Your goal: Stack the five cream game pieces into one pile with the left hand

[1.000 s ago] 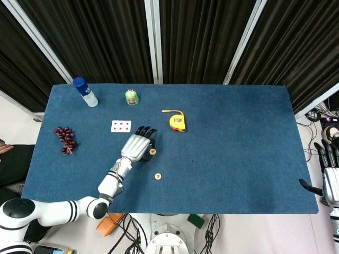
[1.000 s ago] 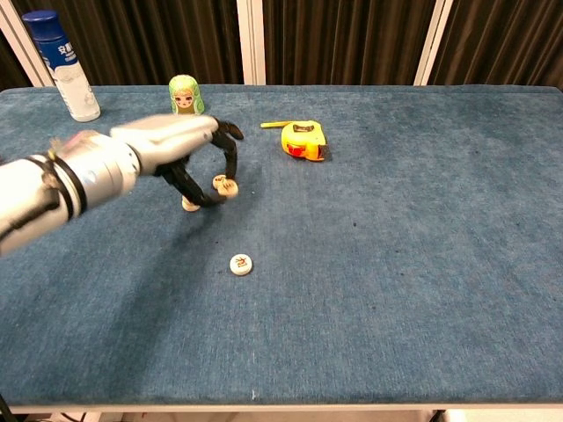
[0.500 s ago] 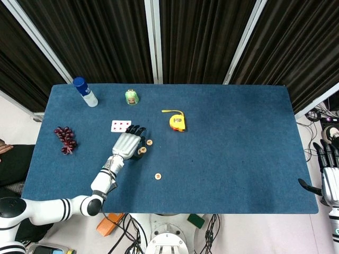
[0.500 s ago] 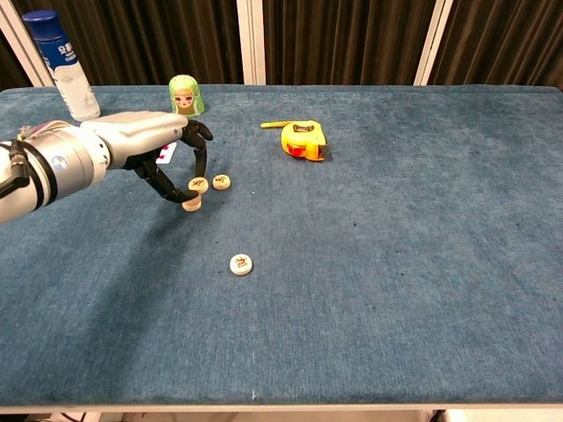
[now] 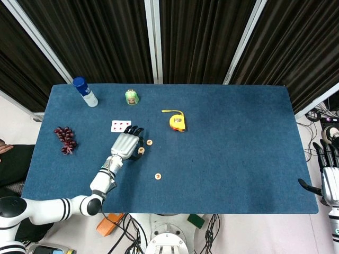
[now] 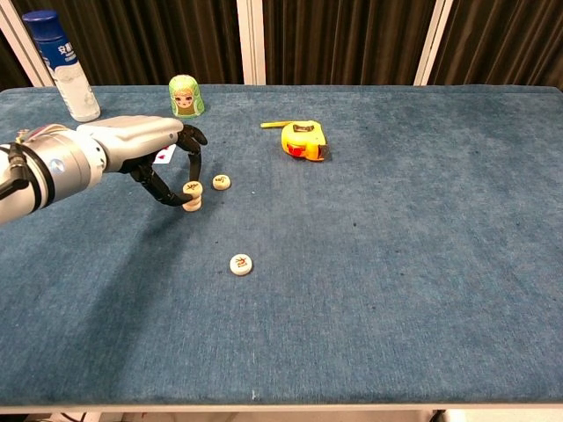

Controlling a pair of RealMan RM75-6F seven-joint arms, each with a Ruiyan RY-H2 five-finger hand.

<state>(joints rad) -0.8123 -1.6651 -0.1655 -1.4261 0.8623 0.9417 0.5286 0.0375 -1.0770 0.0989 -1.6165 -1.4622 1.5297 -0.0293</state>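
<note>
My left hand (image 6: 145, 151) (image 5: 125, 145) reaches over the left middle of the blue table. Its thumb and a fingertip (image 6: 193, 164) pinch a cream game piece (image 6: 193, 188) (image 5: 141, 150) that sits on top of a short stack of cream pieces (image 6: 192, 204). A loose cream piece (image 6: 222, 182) (image 5: 150, 142) lies just right of the stack. Another one (image 6: 240, 264) (image 5: 158, 176) lies nearer the front edge. My right hand (image 5: 328, 177) hangs off the table's right end, fingers spread and holding nothing.
A yellow tape measure (image 6: 303, 141) lies right of the hand. Behind the hand are a playing card (image 5: 121, 126), a green doll (image 6: 184, 95) and a blue-capped bottle (image 6: 63, 66). Dark grapes (image 5: 65, 138) lie at the far left.
My left hand drew back to the left with a cream piece pinched in its fingers and brought it down onto the short stack. One piece stayed where it lay.
</note>
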